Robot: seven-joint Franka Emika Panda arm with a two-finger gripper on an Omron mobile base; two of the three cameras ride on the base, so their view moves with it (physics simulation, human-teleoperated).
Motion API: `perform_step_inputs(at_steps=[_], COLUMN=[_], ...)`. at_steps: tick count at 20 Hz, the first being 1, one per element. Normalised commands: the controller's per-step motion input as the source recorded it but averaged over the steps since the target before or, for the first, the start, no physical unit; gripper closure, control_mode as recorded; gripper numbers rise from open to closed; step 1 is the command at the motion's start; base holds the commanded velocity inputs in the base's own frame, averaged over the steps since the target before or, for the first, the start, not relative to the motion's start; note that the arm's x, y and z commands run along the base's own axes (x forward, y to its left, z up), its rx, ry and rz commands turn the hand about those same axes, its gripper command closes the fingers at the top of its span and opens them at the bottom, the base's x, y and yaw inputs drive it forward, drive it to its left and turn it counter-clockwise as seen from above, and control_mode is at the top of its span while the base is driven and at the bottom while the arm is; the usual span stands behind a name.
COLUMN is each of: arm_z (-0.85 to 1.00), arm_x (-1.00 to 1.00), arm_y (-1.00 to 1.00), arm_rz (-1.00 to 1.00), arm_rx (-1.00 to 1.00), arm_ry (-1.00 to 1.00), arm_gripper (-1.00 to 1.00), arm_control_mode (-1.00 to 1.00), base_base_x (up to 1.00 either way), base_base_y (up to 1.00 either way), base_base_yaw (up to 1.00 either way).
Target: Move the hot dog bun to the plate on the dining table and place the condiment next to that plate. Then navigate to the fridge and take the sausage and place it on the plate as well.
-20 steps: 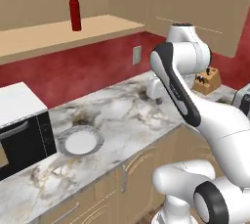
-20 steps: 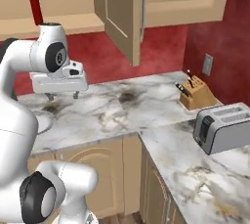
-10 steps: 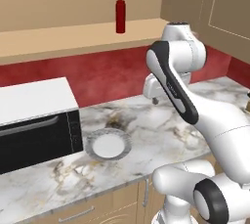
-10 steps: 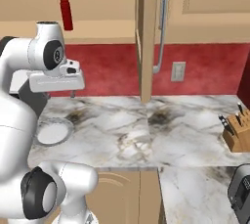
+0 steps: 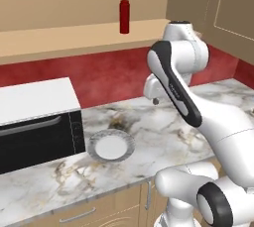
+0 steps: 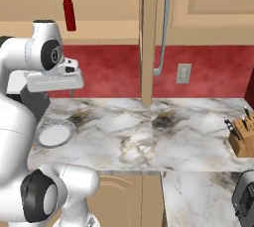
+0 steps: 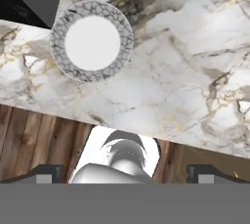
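Camera shift: both base views have panned since the earlier frames; the whole scene moved across the picture, so the base turned and the objects did not.
Newly framed: the microwave (image 5: 37, 122) now fills the left of the left base view; the knife block (image 6: 241, 137) has slid to the right edge of the right base view, and only a corner of the toaster (image 6: 245, 200) shows.
Condiment: dark red squeeze bottle (image 5: 124, 15), upright on the tan ledge (image 5: 74, 35) above the red backsplash, well apart from the arm; also seen in the right base view (image 6: 69, 12).
Gripper: jaws (image 7: 124, 175) stand fully apart, nothing between them; the hand hangs above the counter, pointing down, clear of every object.
Pale plate: grey-white plate (image 5: 111, 145) flat on the marbled counter (image 5: 163, 132), just beside the microwave's right front corner; in the hand view (image 7: 92, 41) it lies near a dark corner of the microwave.
Counter edge: front edge runs along the wood cabinets; the hand view shows wood floor beyond it.
Open room: bare marble extends right of the pale plate toward the knife block.
Obstruction: an open upper cabinet door (image 6: 149, 37) with a long handle hangs edge-on above the counter's middle.
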Motion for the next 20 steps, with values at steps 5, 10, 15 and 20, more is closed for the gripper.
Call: perform_step_inputs(at_steps=[5,10,15,20], arm_z=[0.81,0.91,0.78,0.57], arm_x=[-0.19,-0.11,0.09,0.45], arm_y=[0.0,0.08,0.2,0.3], arm_rz=[0.21,0.17,0.07,0.0], arm_rx=[0.05,0.03,0.02,0.07], arm_ry=[-0.39,-0.45,-0.38,-0.27], arm_gripper=[-1.0,-1.0,-1.0,-1.0], arm_control_mode=[-1.0,-1.0,-1.0,-1.0], base_base_x=[0.0,0.0,0.0,0.0], base_base_y=[0.0,0.0,0.0,0.0], base_base_yaw=[0.0,0.0,0.0,0.0])
